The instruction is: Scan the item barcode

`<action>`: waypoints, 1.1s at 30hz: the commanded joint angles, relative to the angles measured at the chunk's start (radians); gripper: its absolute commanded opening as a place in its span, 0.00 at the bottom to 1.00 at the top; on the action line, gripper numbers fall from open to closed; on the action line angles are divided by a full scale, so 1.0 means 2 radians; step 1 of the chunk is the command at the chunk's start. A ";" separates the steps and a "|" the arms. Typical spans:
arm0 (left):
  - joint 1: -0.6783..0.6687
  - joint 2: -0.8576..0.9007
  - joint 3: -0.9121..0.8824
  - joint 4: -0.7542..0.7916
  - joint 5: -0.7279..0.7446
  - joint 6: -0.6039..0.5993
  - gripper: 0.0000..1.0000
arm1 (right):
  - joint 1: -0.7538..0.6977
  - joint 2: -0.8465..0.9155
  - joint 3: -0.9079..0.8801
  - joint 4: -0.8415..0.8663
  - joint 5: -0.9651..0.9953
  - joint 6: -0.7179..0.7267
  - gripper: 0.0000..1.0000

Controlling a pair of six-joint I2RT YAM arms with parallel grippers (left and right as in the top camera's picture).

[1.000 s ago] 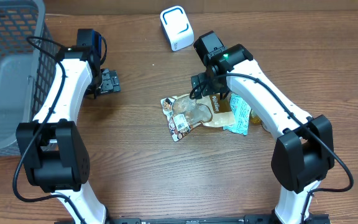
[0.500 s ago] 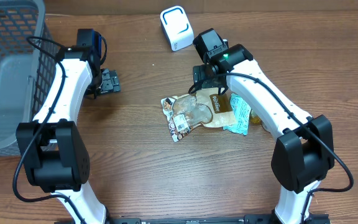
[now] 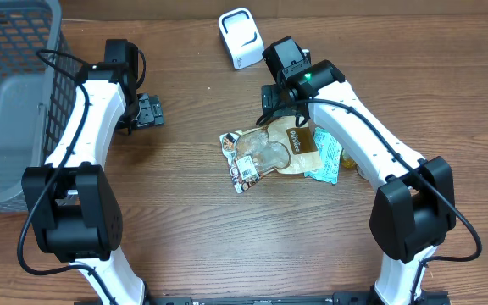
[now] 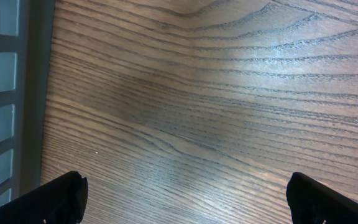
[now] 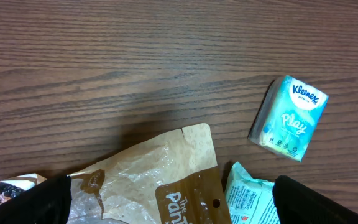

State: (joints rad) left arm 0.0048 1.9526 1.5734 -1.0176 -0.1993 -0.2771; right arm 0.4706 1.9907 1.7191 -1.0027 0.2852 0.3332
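Basket [image 3: 24, 51] well apart from snack pouches [image 3: 265, 154]

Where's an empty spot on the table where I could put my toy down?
The table is bare between the snack packets and its near edge, and between the left gripper and the white scanner. It is crowded at the packets, by the right gripper.

r claw [image 3: 268, 106] moved off pouch [image 3: 269, 152] twd scanner [image 3: 240, 38]
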 commanded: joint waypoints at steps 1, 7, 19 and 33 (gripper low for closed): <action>0.001 -0.002 0.009 0.001 -0.005 0.006 0.99 | -0.004 0.002 -0.001 0.003 0.005 0.004 1.00; 0.001 -0.002 0.009 0.001 -0.005 0.006 1.00 | -0.004 0.002 -0.001 0.003 0.005 0.004 1.00; 0.001 -0.001 0.009 0.001 -0.005 0.006 1.00 | -0.004 0.002 -0.001 0.003 0.005 0.004 1.00; 0.000 -0.052 0.009 0.001 -0.005 0.006 0.99 | -0.004 0.002 -0.001 0.003 0.005 0.004 1.00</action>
State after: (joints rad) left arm 0.0044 1.9430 1.5734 -1.0180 -0.1993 -0.2771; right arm 0.4706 1.9907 1.7191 -1.0023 0.2855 0.3363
